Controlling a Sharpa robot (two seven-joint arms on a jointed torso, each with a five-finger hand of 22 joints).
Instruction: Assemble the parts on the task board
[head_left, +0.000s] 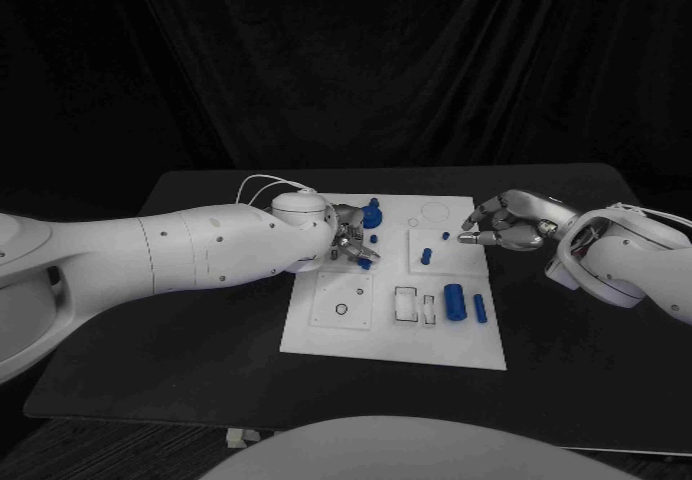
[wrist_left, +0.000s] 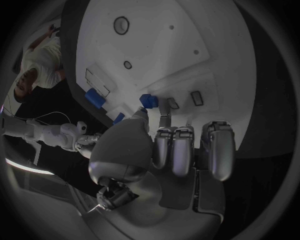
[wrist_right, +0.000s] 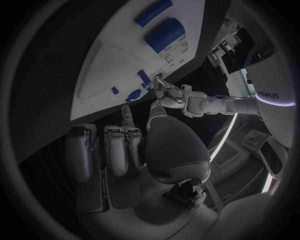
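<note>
Black desk (head_left: 173, 330) scene, seating step likely underway: left robot hand (head_left: 346, 243) pinches a small blue part (wrist_left: 148, 101) at its fingertips over the white task board (head_left: 389, 345), next move calls for lining it up with a slot, right robot hand (head_left: 508, 226) curled, empty, at the board's far edge.

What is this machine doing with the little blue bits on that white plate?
It is fitting blue pieces into a white board. The left hand is at a small blue piece near the board's middle. The right hand hovers at the board's right edge, holding nothing. Two larger blue pieces lie on the board.
</note>
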